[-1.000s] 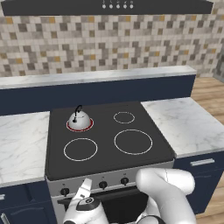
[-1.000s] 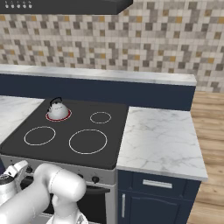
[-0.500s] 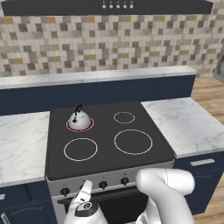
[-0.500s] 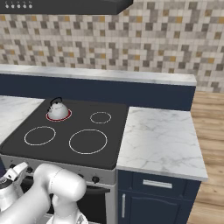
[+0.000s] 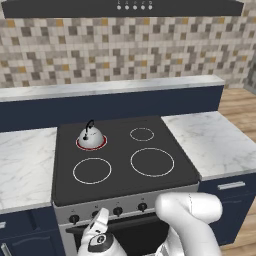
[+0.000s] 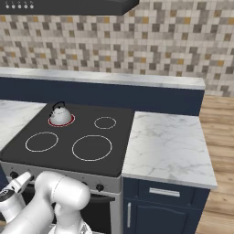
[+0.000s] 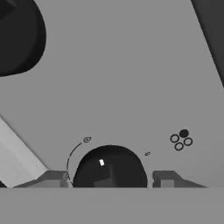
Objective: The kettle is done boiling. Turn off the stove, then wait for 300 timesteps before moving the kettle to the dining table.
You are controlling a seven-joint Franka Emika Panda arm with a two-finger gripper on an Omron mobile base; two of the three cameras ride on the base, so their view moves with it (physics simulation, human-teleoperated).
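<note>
The kettle (image 5: 90, 137) sits upright on the far-left burner of the stove (image 5: 125, 172), ringed by a red glowing circle; in the right base view the kettle (image 6: 60, 113) stands on that same far-left ring of the stove (image 6: 119, 151), its black handle arched over the dome; the other three burner rings are white and bare. The gripper (image 5: 100, 226) hangs low at the steel front panel, just right of the leftmost knobs, with the white arm curling up from the near right; in the right base view the gripper (image 6: 19, 183) sits at the near-left corner of the panel. In the hand view the jaws (image 7: 109, 180) stand apart on either side of a black knob (image 7: 109, 168), one tip on each side, not visibly pressing on it; a small burner diagram (image 7: 180, 139) is printed on the grey panel to the right of the knob. Marble bench tops (image 5: 210, 140) flank the stove on both sides.
</note>
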